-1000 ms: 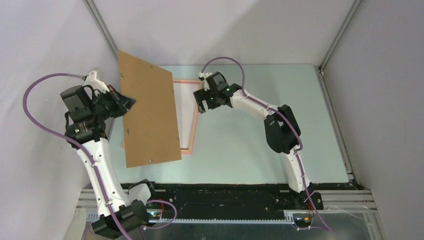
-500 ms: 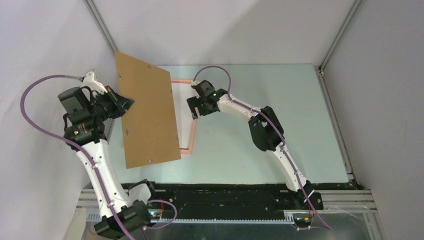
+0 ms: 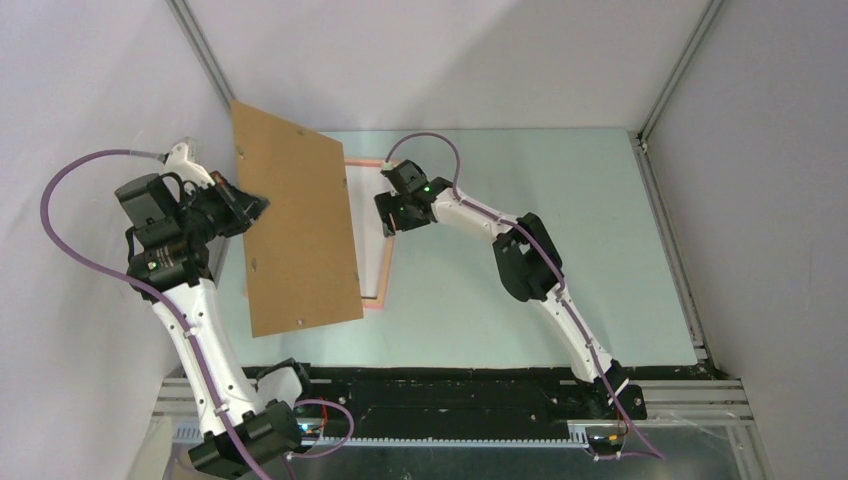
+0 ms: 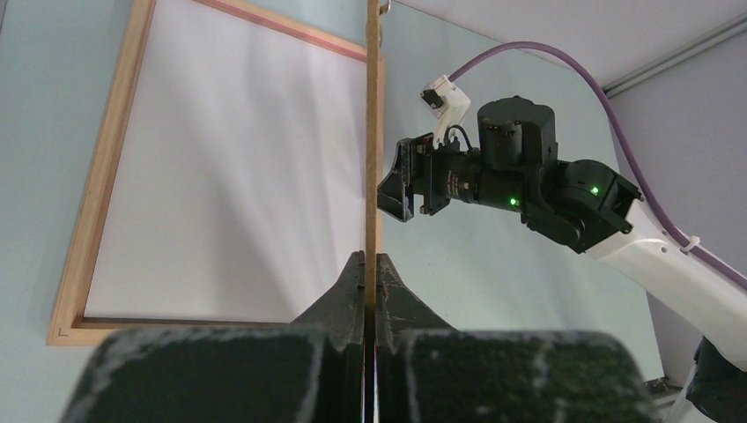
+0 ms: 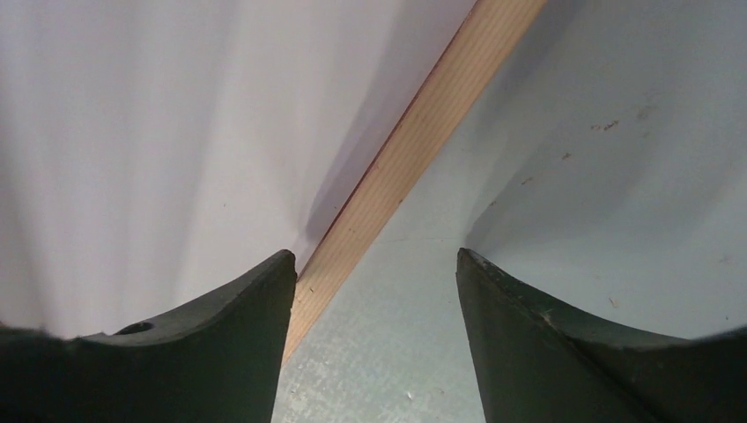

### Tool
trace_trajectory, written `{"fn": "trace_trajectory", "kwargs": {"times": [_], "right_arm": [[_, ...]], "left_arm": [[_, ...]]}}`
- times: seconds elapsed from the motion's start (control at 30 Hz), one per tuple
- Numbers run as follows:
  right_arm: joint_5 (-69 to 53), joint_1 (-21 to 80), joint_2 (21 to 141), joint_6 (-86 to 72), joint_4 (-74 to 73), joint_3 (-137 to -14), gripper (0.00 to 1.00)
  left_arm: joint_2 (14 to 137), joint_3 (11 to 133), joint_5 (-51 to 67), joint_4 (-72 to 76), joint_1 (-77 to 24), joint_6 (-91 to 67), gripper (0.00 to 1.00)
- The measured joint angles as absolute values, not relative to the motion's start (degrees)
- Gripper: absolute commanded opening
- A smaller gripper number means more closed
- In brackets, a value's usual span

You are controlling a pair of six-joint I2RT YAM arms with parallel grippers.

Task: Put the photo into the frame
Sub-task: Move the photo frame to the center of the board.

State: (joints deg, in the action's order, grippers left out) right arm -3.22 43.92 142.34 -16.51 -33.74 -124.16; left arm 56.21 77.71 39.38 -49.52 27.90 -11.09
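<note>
Right wrist: straight, fine-grained wooden frame [image 5: 414, 167] borders smooth white sheet [image 5: 176, 132].

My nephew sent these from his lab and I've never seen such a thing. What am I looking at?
Two robot arms are bolted at the near edge of a pale green table. The wide picture is from a camera above and behind them; the other two are from cameras on each wrist. The left end effector is shut on the edge of a brown board, holding it tilted up off the table. A salmon-pink frame lies flat, with a white surface inside it. The right end effector is open, astride one side of the frame.
</note>
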Motion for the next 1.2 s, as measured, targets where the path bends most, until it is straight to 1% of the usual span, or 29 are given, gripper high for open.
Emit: {"fn": "trace_trajectory", "kwargs": {"times": [0.13, 0.33, 0.4, 0.57, 0.73, 0.93, 1.0, 1.07, 1.13, 1.2], "right_arm": [[-3.49, 43.92, 143.09, -16.51, -33.76, -125.25, 0.62], [-3.51, 43.94, 143.92, -16.95, -33.78, -126.39, 0.55], [-3.70, 43.92, 143.98, -17.21, -33.74, -126.43, 0.50], [-4.43, 43.94, 144.07, -18.00, -33.17, -126.45, 0.32], [-4.89, 43.35, 143.98, -19.14, -32.67, -126.04, 0.25], [-5.39, 40.93, 140.70, -19.44, -28.73, -119.61, 0.14], [-5.34, 39.92, 139.02, -19.38, -27.86, -116.73, 0.08], [-5.37, 38.81, 137.25, -19.27, -27.07, -113.78, 0.03], [-5.32, 37.54, 135.52, -19.18, -26.85, -111.11, 0.00], [-5.37, 36.23, 134.26, -18.96, -26.44, -108.99, 0.00]], "left_arm": [[56.23, 77.71, 39.40, -49.52, 27.92, -11.09, 0.00], [56.23, 77.71, 39.42, -49.52, 27.94, -11.11, 0.00], [56.23, 77.71, 39.42, -49.52, 27.94, -11.14, 0.00], [56.23, 77.87, 39.44, -49.52, 27.94, -11.42, 0.00], [56.23, 78.24, 39.72, -49.50, 27.94, -11.57, 0.00], [56.38, 78.24, 39.88, -49.52, 27.94, -11.57, 0.00], [56.64, 78.24, 39.90, -49.52, 27.94, -11.57, 0.00], [57.01, 78.24, 40.05, -49.50, 27.99, -11.60, 0.00], [57.45, 78.24, 40.49, -49.50, 28.05, -11.73, 0.00], [57.91, 78.24, 41.04, -49.47, 28.05, -12.05, 0.00]]}}
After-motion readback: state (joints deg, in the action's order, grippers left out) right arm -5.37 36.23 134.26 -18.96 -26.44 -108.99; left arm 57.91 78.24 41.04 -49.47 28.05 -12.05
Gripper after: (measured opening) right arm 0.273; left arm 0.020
